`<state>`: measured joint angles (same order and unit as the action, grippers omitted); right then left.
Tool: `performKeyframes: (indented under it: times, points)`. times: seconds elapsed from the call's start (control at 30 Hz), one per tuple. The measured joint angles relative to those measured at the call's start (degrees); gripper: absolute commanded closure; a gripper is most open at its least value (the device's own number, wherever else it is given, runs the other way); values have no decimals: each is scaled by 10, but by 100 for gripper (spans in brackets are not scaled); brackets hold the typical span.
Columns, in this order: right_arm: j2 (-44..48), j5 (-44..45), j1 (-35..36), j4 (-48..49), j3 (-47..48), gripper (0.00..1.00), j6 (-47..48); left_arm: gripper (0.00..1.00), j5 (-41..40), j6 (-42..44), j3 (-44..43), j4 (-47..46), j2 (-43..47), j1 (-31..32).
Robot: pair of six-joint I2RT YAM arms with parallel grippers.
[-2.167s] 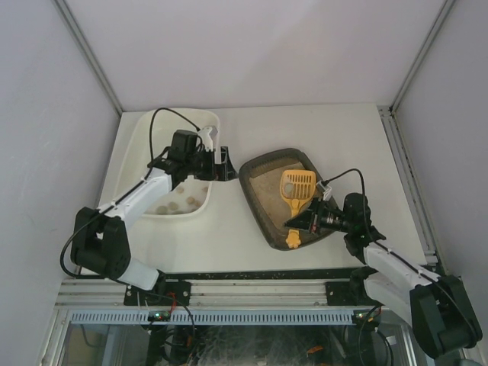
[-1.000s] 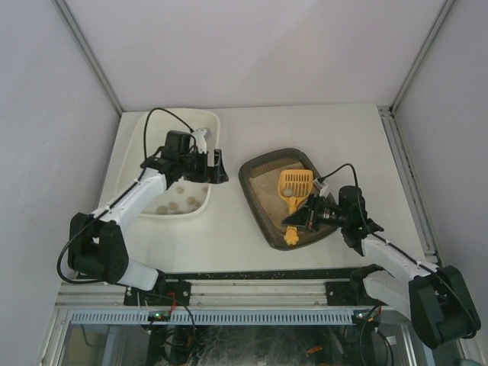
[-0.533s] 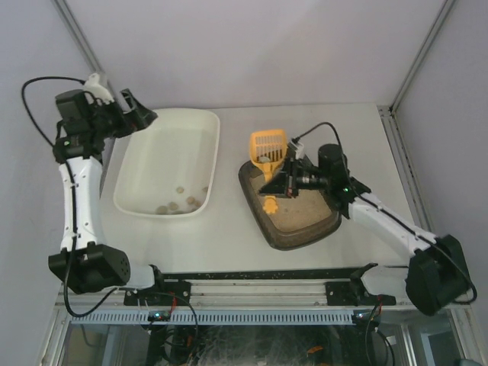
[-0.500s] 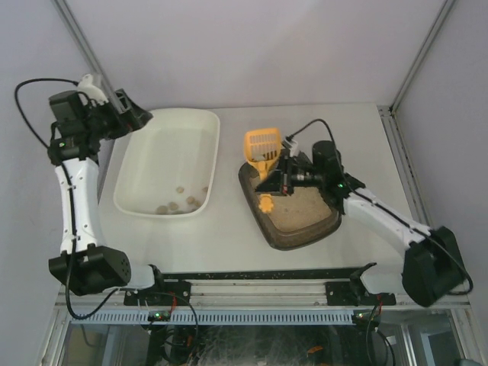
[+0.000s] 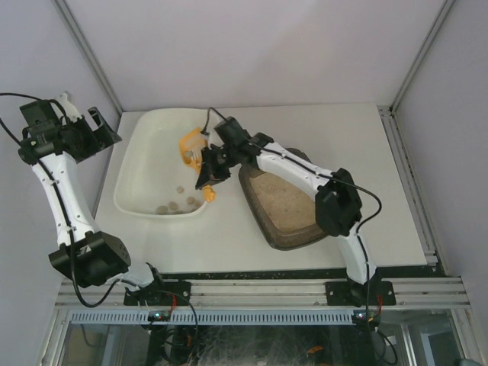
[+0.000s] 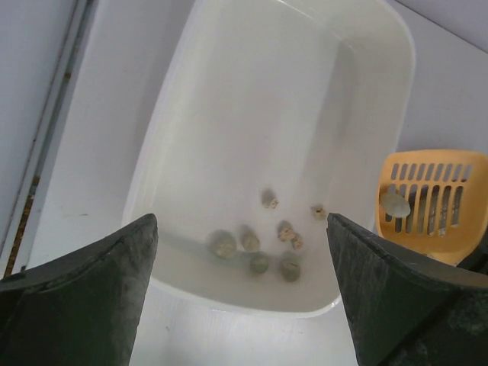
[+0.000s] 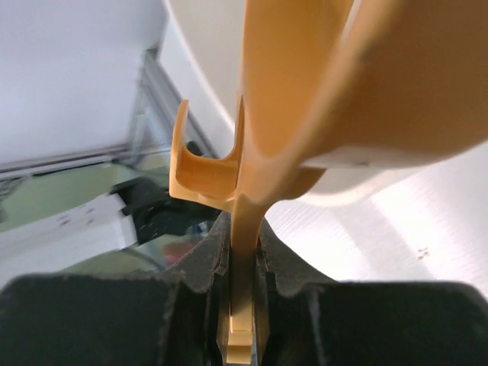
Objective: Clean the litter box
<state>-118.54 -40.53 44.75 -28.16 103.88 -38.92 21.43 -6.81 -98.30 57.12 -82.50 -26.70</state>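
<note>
Your right tool (image 7: pixel 240 255) is clamped on the thin handle of the yellow-orange slotted plastic scoop (image 6: pixel 435 242). The scoop head hangs over the right edge of the cream-white rectangular plastic tub (image 5: pixel 156 149), with one grey clump (image 6: pixel 395 204) sitting on the slots.

The dark olive-brown shallow litter box (image 5: pixel 290 243) sits on the tabletop (image 5: pixel 343 130) just right of the tub, sandy litter inside.

Your left tool (image 5: pixel 101 127) is raised at the far left, jaws spread wide, holding nothing.

Risks:
- The head is near the tub's rim, so tipping here could drop the clump on the tabletop between tub and box.
- The grip is a narrow pinch on a flat handle, so the scoop may swivel when you tilt.
- A low head could knock the rim and shift the tub.
</note>
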Motion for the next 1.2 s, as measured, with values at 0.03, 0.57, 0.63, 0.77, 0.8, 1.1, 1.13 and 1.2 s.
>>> performKeyframes:
  times: [0.03,0.57,0.63,0.77,0.8,1.1,1.13,1.2]
  points:
    - [-23,25,12,-41,49,100,20,5,-1,4,1,6,0,-7]
    - [-194,447,163,-459,380,100,208,4,11,22,38,-4,-1,-21]
    - [-194,484,167,-469,366,100,218,4,13,19,38,-9,-1,-21]
    - [-194,563,177,-473,363,100,239,4,12,18,38,-18,-1,-21]
    - [-194,576,178,-473,363,100,244,4,12,19,38,-18,-1,-21]
    - [-193,646,206,-458,363,100,287,3,-22,45,38,-19,-1,26]
    - [-193,647,206,-455,363,100,290,3,-22,49,37,-18,-1,33]
    - [-191,650,207,-447,363,100,294,3,-20,55,33,-15,-4,43]
